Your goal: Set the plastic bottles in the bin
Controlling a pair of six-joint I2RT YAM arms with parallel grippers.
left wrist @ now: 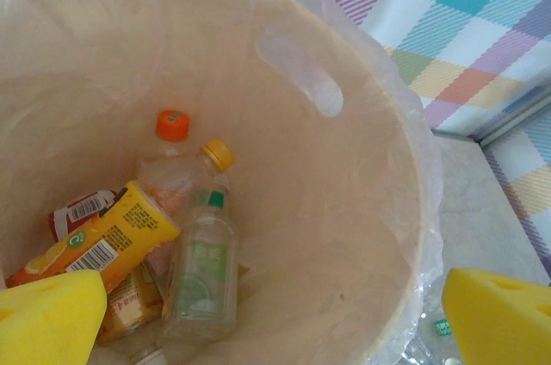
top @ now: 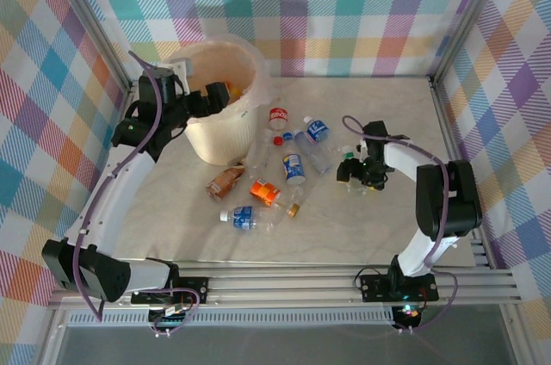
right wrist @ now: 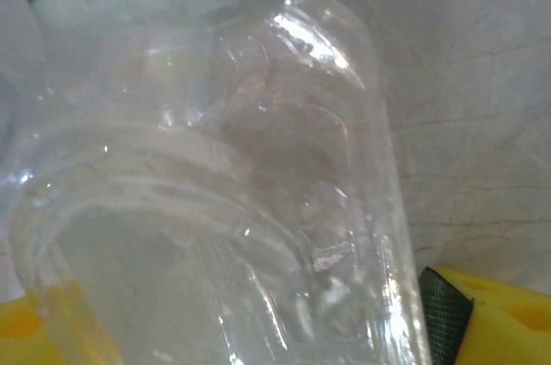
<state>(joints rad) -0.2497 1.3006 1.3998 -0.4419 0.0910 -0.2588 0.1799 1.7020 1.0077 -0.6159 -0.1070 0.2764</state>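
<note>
Cream bin — bottles just beside.

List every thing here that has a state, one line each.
bin, upright, lined, partly filled
left claw, open, empty, above the bin
right claw, straddling clear bottle; grip unclear
bottles in bin, heaped at the bottom
loose bottles, lying on the table

We list: bin walls off the tabletop at far left; loose bottles crowd centre; far right lies open.
</note>
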